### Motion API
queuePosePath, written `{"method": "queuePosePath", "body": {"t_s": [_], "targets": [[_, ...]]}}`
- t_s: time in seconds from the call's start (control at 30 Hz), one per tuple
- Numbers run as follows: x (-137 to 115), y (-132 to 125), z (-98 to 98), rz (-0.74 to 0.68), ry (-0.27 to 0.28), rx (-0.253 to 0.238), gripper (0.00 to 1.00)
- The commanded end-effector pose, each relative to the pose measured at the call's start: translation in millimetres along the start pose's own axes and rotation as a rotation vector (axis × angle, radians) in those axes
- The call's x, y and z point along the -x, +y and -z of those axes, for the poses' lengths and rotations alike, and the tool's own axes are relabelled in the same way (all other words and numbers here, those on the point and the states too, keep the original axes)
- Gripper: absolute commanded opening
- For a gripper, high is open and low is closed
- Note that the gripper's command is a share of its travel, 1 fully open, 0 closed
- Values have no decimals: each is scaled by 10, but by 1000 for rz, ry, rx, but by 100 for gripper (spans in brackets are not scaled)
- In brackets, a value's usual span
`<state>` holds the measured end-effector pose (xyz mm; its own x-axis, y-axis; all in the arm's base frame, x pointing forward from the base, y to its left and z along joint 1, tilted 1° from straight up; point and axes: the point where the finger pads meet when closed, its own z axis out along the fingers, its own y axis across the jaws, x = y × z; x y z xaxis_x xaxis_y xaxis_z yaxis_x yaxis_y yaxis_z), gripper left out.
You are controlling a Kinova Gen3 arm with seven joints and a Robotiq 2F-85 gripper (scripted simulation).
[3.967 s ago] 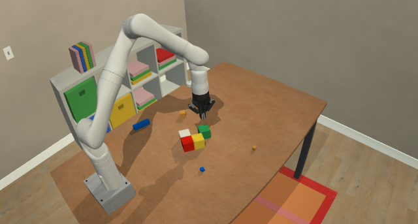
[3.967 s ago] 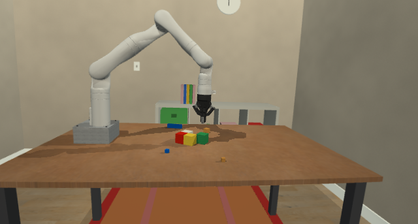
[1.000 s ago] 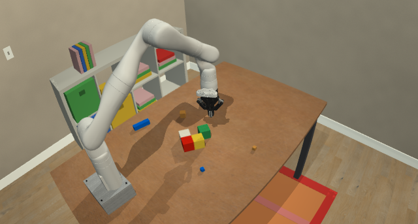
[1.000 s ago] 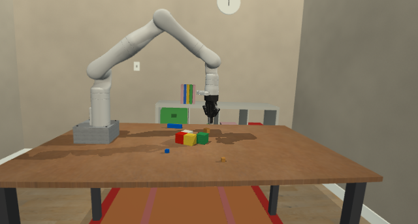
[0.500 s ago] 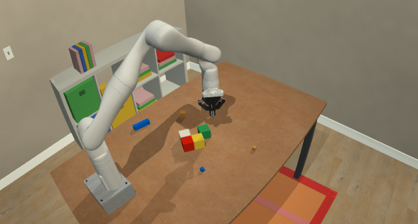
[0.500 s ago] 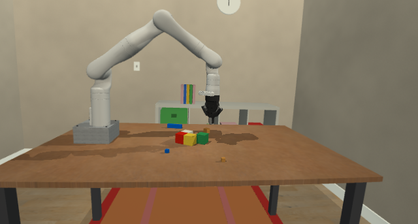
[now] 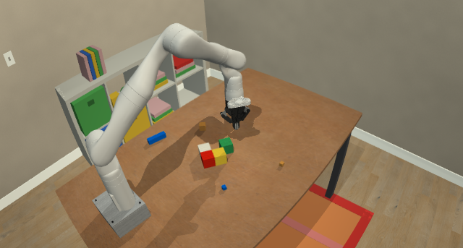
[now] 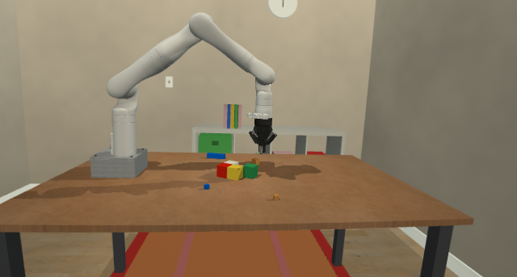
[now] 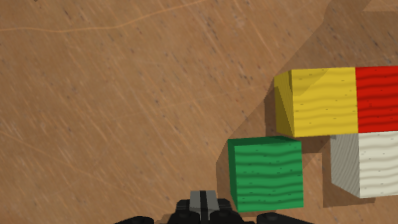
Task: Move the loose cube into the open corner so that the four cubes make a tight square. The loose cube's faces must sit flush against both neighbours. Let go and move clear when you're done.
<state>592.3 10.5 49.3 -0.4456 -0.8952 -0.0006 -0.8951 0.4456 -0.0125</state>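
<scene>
Top view: three cubes form an L on the surface (image 7: 311, 132) (image 8: 343, 204) (image 9: 100, 100). Red (image 7: 208, 159) (image 8: 224, 170) (image 9: 378, 99) is the corner; yellow (image 7: 219, 157) (image 8: 235, 172) (image 9: 324, 102) and white (image 7: 204, 147) (image 8: 231, 163) (image 9: 381, 165) each touch one side of it.

Loose cube: green (image 7: 226, 145) (image 8: 250, 170) (image 9: 269, 175). It sits beside the open corner, outside the square. Wrist view: bare surface shows between green and white; the two are apart. Green's edge lies near the lower edge of yellow, offset outward; whether they touch at that corner, cannot tell. Green's sides run nearly parallel to those of the others. Square incomplete.

Fingers (image 7: 236, 126) (image 8: 262, 149): pressed together, nothing between them, pointing down. Held above the surface, on the side of green away from white; wrist view shows the tips just beside green's outer face. Contact with green: none, top view shows them apart.

Other items on the surface: blue bar (image 7: 156, 137) (image 8: 216, 156), small blue cube (image 7: 224, 187) (image 8: 206, 186), two orange blocks, one larger (image 7: 202, 126) (image 8: 255, 161), one smaller (image 7: 281, 163) (image 8: 276, 197). All well apart from the L.
</scene>
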Motion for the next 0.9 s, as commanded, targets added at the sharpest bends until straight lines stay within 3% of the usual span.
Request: {"method": "queuePosePath", "body": {"t_s": [0.0, 0.87], "targets": [[-4, -11, 9, 8, -1, -1, 10], [-4, -15, -37, 27, -1, -1, 10]]}}
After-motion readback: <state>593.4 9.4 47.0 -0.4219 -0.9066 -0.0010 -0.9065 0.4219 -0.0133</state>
